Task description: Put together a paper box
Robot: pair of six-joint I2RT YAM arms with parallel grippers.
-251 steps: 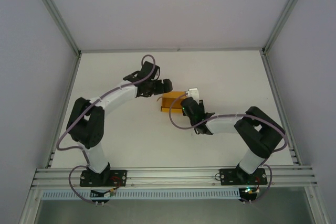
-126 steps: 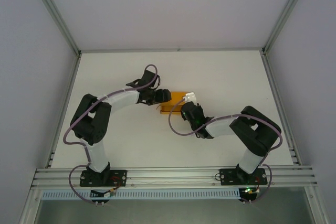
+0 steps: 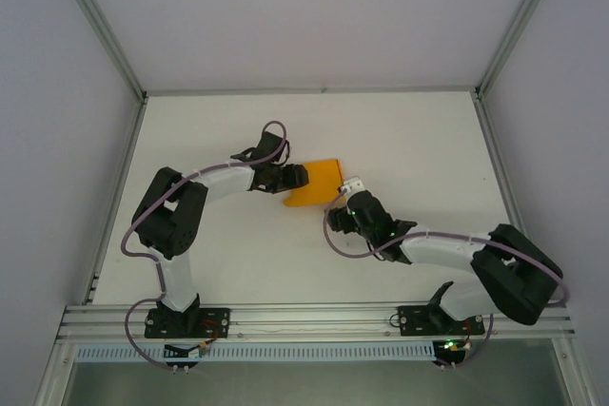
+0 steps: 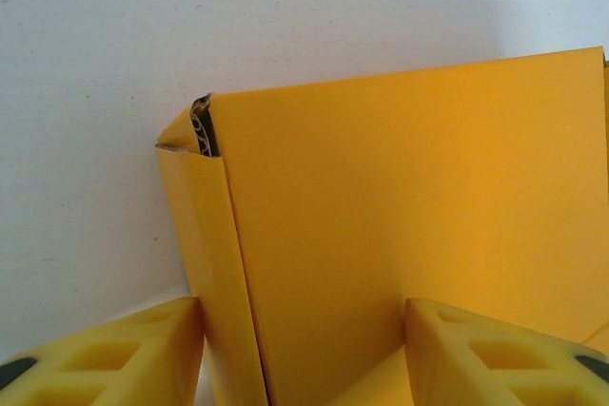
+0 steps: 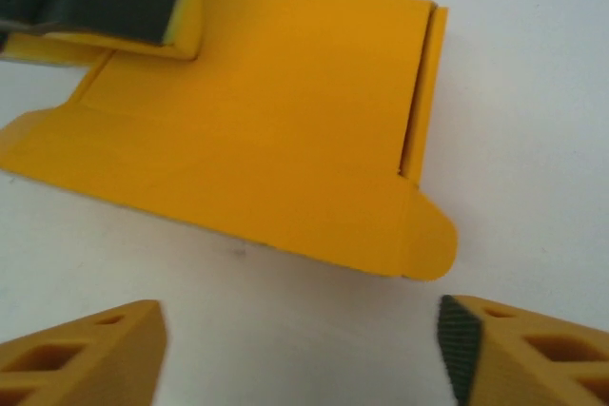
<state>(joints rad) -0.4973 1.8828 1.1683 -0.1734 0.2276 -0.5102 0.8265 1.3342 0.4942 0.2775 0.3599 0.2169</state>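
Top external view: plain matte orange-yellow card paper box (image 3: 319, 181), set up with its lid folded over the top, lies on the white table (image 3: 409, 140) about mid-table, between the two arms' ends. Left gripper (image 3: 295, 178) is at the box's left edge. Right gripper (image 3: 352, 189) is just beside its near-right corner. Purple cables (image 3: 276, 128) loop along both arms. Silver aluminium rail (image 3: 314, 316) runs across the near edge with both black bases on it. A small green light (image 3: 447, 342) glows at the right base.

Left wrist view: paper box (image 4: 409, 187) shows one wide smooth face with a narrow folded strip down its left side. The fluted card core (image 4: 202, 125) is exposed at the top-left corner. Left gripper (image 4: 303, 306) has its yellow fingers (image 4: 114, 349) either side of the panel's near part; one sits at the folded strip, the other overlaps the face. Whether it is clamped, cannot tell.

Right wrist view: paper box (image 5: 257, 130) sits on the table, crease lines visible, with a rounded tab flap (image 5: 433, 240) at its near-right corner. Right gripper (image 5: 300, 320) is released: its yellow fingers (image 5: 86, 344) are spread wide, with bare table between them and a gap to the box. The left arm's dark finger with yellow pad (image 5: 186, 16) rests on the box's far-left corner.
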